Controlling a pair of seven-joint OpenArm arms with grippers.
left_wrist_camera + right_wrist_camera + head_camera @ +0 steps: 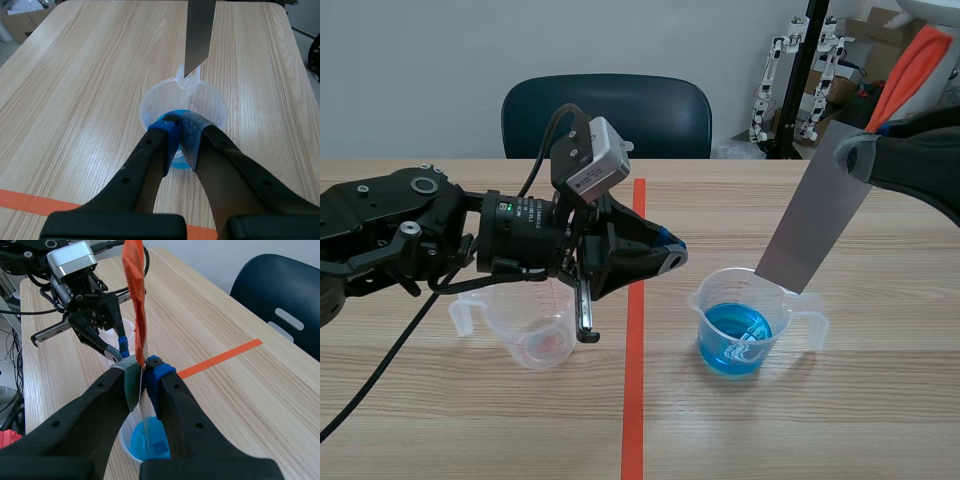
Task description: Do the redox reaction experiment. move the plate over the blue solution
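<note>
A clear beaker of blue solution [735,338] stands right of the tape line. My right gripper [144,368] is shut on a grey metal plate [817,210] with an orange strip [135,290] at its top. The plate hangs tilted, its lower corner at the beaker's far right rim, above the liquid [150,442]. My left gripper [670,258] hovers shut and holding nothing just left of that beaker. In the left wrist view its fingertips [170,131] meet in front of the beaker [150,107], with the plate [200,30] beyond.
A second clear beaker [525,328] with faint pink residue stands under the left arm, left of the tape. A dark chair [608,115] stands beyond the table's far edge. Boxes and equipment are at the back right.
</note>
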